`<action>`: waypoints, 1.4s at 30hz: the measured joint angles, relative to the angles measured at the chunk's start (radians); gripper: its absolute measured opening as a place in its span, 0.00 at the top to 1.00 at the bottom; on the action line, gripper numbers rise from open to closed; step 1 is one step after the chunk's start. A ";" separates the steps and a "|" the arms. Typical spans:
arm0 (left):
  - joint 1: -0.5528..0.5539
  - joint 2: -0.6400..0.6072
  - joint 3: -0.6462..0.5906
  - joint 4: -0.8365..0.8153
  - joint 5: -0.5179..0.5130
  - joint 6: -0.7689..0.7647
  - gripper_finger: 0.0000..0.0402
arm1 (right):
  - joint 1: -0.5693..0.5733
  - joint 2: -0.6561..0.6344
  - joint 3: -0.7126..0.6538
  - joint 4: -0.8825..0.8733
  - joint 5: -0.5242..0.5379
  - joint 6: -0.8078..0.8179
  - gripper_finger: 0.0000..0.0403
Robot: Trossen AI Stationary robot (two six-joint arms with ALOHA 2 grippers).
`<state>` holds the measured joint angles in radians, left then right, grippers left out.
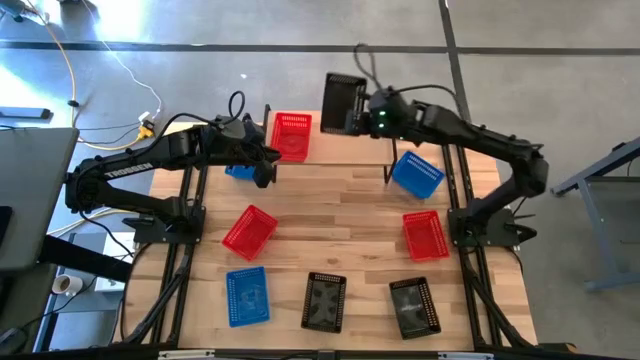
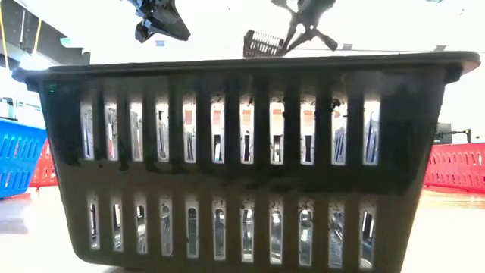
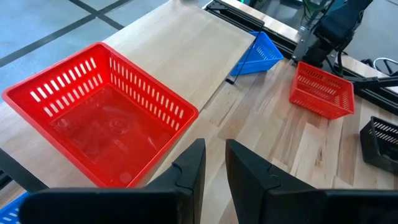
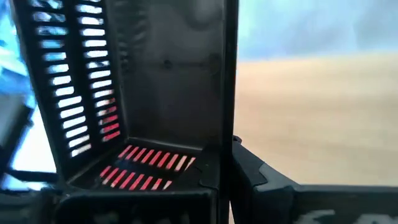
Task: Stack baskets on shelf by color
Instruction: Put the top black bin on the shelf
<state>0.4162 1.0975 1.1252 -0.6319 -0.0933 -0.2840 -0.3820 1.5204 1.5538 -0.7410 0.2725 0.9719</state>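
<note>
A black basket (image 2: 250, 159) sits right against the low camera. These baskets look light, thin-walled and slippery; I'd pinch one by its rim. Farther off, the left gripper (image 1: 268, 160), fingers nearly shut and empty, hovers beside the red basket (image 1: 291, 135) on the shelf (image 1: 440, 152). The right gripper (image 1: 352, 112) clamps a second black basket (image 1: 340, 102) there.

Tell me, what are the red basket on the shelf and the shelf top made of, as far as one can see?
The red basket looks like moulded plastic with a glossy finish: thin slotted walls, uniform colour and light reflections on its floor. The shelf top looks like light wood, matte: a smooth pale board with faint grain. Whether it is solid wood or laminate, the pictures cannot tell.
</note>
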 joint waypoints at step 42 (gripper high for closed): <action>0.002 0.003 0.000 0.000 -0.023 -0.039 0.86 | -0.023 0.204 0.035 -0.160 -0.200 0.092 0.99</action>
<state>0.4183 1.1000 1.1252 -0.6315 -0.1158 -0.3232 -0.4053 1.7245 1.5890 -0.9014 0.0727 1.0642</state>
